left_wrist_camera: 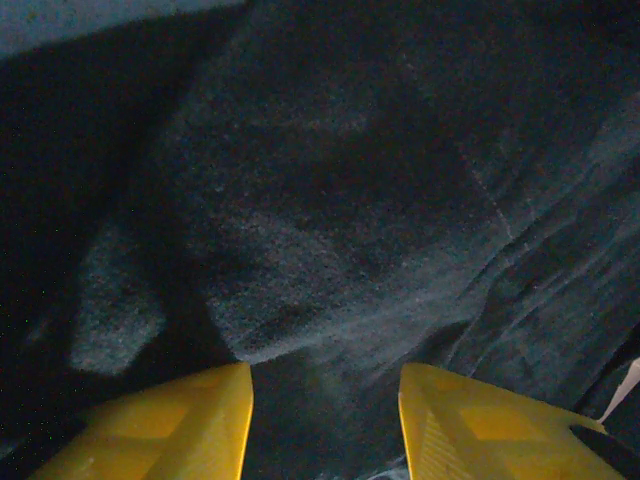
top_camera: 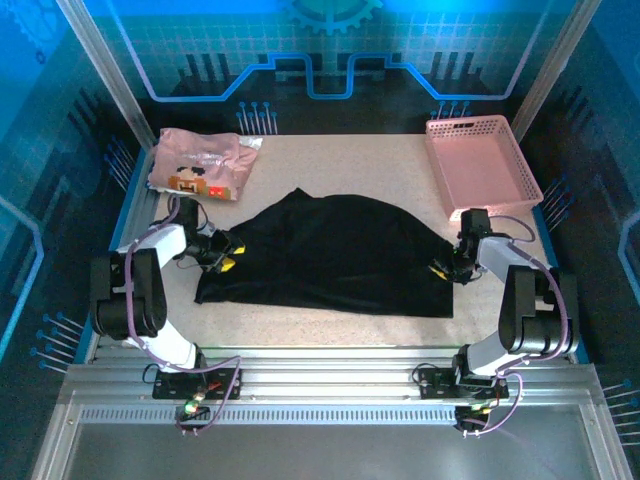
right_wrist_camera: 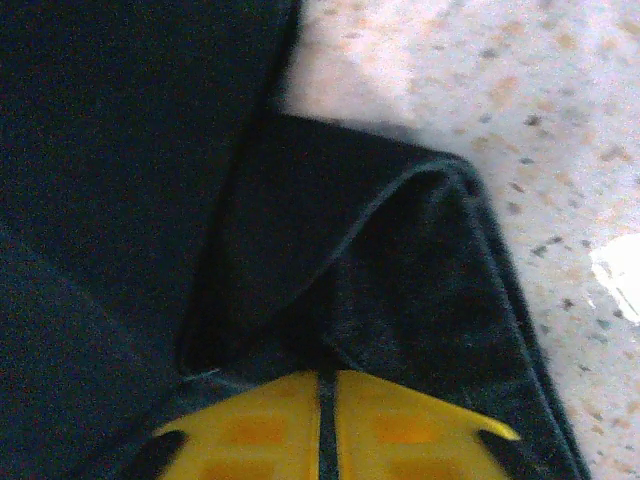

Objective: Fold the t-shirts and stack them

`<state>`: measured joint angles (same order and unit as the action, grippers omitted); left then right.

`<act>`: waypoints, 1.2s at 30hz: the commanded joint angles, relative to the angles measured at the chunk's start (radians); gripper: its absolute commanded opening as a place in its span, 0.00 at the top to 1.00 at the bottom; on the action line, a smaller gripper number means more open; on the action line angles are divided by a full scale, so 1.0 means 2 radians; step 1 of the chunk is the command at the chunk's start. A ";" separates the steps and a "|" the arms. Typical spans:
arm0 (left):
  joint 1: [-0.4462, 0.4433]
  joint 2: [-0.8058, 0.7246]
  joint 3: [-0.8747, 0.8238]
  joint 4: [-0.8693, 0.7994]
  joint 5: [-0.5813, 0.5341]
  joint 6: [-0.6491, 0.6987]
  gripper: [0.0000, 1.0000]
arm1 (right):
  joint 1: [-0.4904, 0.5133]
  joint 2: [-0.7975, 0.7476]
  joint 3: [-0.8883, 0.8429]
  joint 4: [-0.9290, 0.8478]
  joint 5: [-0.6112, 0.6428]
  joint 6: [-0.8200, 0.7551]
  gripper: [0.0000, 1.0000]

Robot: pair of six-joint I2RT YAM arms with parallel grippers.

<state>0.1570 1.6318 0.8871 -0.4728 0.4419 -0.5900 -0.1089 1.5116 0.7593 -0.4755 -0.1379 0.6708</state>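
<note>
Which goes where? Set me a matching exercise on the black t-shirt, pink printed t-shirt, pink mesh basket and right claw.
1 large plain black cloth t-shirt
2 pale pink printed cloth t-shirt
3 rigid pink plastic mesh basket
4 right claw

a far right corner
b shut on black cloth
c spread in the middle
d far left corner

Pairs: 1-c, 2-d, 3-a, 4-b

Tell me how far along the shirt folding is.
Done: the pink shirt looks folded, at the far left corner. In hand: the right gripper is shut on the right edge of the black shirt; the left gripper sits open at its left edge. Left: folding the black shirt and stacking.
</note>
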 commanded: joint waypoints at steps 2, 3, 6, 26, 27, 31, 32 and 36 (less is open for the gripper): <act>0.006 0.012 0.014 -0.003 -0.005 0.019 0.56 | -0.014 -0.017 -0.011 -0.002 0.003 0.006 0.99; 0.007 0.014 0.015 -0.004 -0.006 0.021 0.56 | -0.015 -0.025 -0.010 -0.006 0.004 0.007 1.00; 0.008 0.019 0.017 -0.005 -0.008 0.026 0.56 | -0.017 -0.049 -0.012 -0.023 0.010 0.008 1.00; 0.010 0.028 0.017 0.009 0.007 0.033 0.54 | -0.028 -0.029 -0.004 0.007 -0.058 -0.029 0.50; 0.010 0.028 0.017 0.009 0.007 0.032 0.54 | -0.026 -0.021 0.001 0.006 -0.056 -0.031 0.50; 0.010 0.028 0.013 0.012 0.008 0.032 0.54 | -0.020 -0.007 0.008 0.012 -0.054 -0.032 0.51; 0.010 0.027 0.011 0.012 0.009 0.031 0.54 | -0.019 -0.004 0.011 0.011 -0.052 -0.032 0.51; 0.010 0.024 0.007 0.014 0.006 0.031 0.54 | -0.017 0.006 0.017 0.009 -0.053 -0.037 0.53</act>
<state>0.1692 1.6764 0.8970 -0.4595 0.4423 -0.5468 -0.1555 1.5051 0.7673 -0.4580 -0.2222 0.6178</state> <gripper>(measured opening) 0.461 0.470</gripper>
